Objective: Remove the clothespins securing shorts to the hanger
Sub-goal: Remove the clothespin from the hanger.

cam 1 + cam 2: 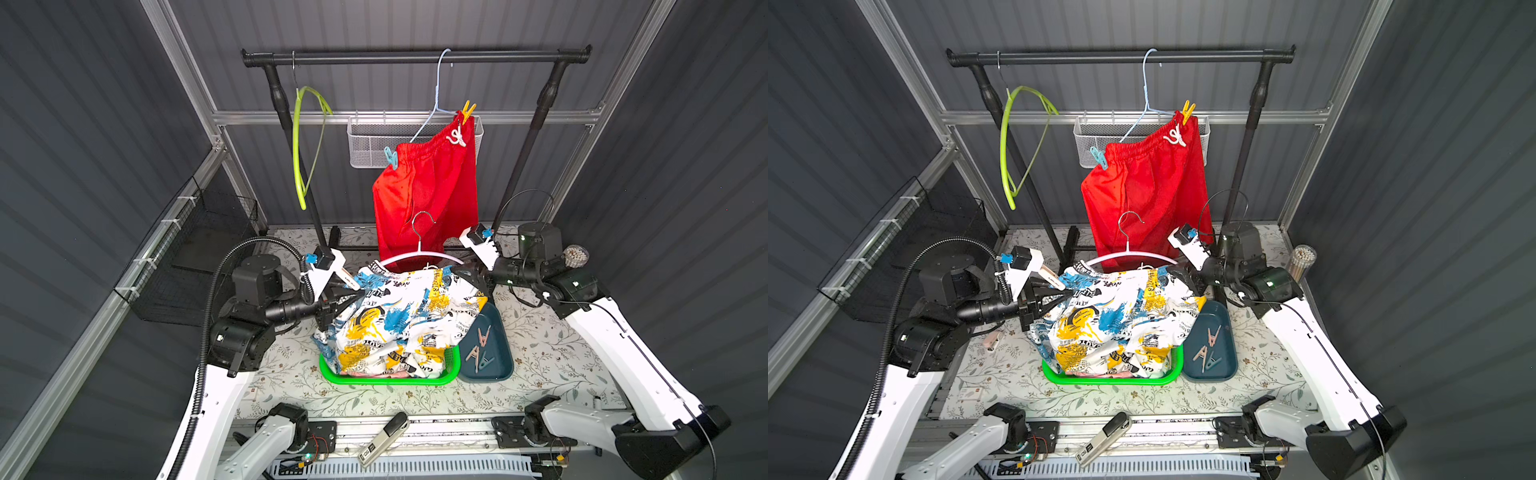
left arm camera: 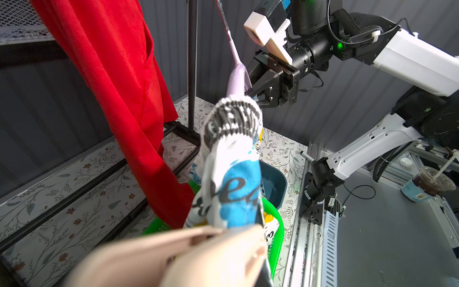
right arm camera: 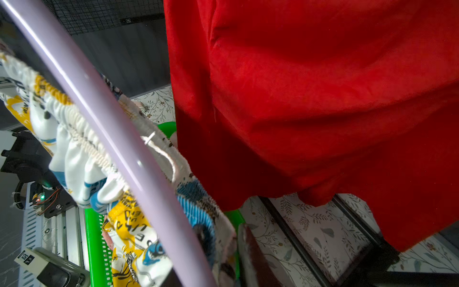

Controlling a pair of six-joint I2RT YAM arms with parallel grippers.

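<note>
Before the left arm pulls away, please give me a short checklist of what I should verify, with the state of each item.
1. The right gripper holds the pale hanger: ok, jaws closed on its end.
2. The left gripper grips the beige clothespin: cannot tell, the pin hides the jaws.
3. That pin is free of the printed shorts: cannot tell, its tip meets the waistband corner.
4. The green basket sits under these shorts: ok.
5. The teal tray has room for a pin: ok.
6. The red shorts are unpinned: not ok, the blue clothespin and yellow clothespin are on.
</note>
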